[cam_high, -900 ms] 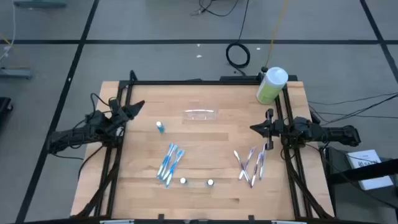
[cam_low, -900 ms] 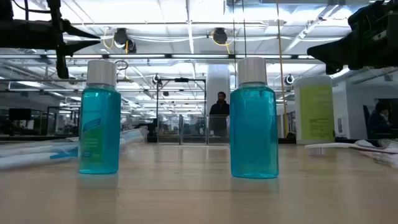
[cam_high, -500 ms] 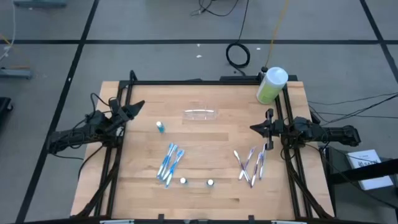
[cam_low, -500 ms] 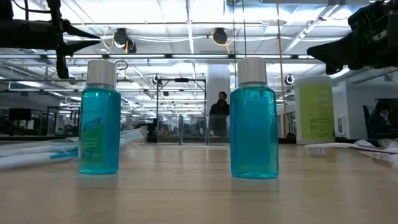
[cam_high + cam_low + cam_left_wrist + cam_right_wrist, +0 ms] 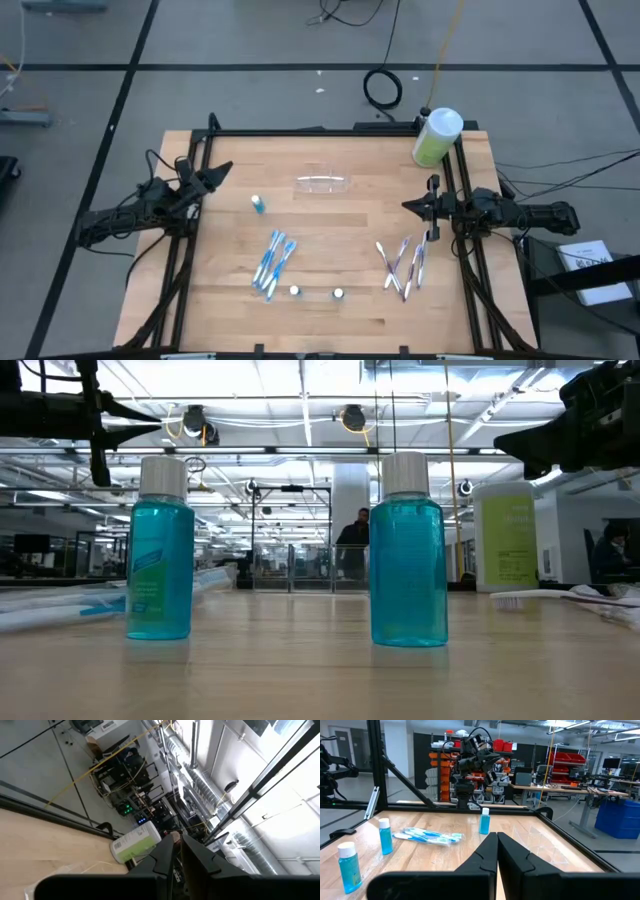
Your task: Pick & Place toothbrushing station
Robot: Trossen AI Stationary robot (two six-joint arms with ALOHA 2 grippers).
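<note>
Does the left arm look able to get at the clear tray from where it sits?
Probably yes. The left gripper waits at the table's left edge, and only bare wood shows between it and the clear tray.

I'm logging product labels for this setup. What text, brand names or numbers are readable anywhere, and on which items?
None can be read.
Green bottle: label print too blurred.
Left blue bottle: label too blurred.
White sheet beside the table: dark lines, too small.
Clear tray: no text visible.
</note>
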